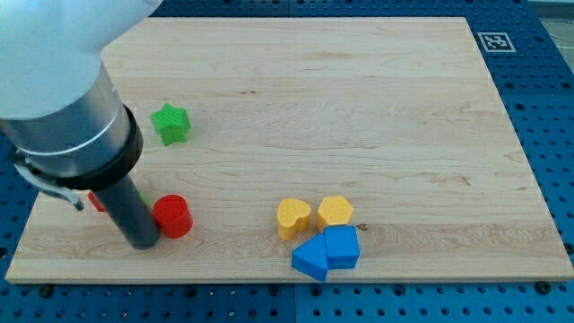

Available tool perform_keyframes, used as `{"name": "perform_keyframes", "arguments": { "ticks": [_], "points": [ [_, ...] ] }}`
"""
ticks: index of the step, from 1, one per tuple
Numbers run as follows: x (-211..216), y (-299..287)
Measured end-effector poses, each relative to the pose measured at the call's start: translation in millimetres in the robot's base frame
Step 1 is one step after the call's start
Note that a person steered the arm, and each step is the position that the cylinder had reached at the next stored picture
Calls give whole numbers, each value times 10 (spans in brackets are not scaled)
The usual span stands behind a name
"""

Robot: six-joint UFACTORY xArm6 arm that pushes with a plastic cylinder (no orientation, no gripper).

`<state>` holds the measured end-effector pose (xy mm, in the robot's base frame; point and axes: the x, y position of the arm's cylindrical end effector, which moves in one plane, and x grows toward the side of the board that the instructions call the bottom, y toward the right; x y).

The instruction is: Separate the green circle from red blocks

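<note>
My dark rod comes down at the view's lower left, and my tip [142,243] rests on the board just left of a red cylinder [172,216], touching or nearly touching it. A second red block [95,202] peeks out from behind the rod on its left side. A thin green sliver [143,196] shows at the rod's right edge, just above the red cylinder. It seems to be the green circle, and the rod hides most of it. A green star [170,124] lies further up the board, apart from the others.
A yellow heart [292,217] and a yellow hexagon-like block [334,212] sit at the bottom centre. Two blue blocks [327,251] touch just below them. The board's bottom edge [269,281] is close to my tip. A marker tag [494,41] sits at the top right.
</note>
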<state>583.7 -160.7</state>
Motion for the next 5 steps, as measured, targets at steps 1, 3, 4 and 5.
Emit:
{"name": "perform_keyframes", "arguments": {
  "ticks": [1,3,4,5],
  "points": [
    [128,-77],
    [-81,-222],
    [-114,-107],
    [-320,-11]
  ]
}}
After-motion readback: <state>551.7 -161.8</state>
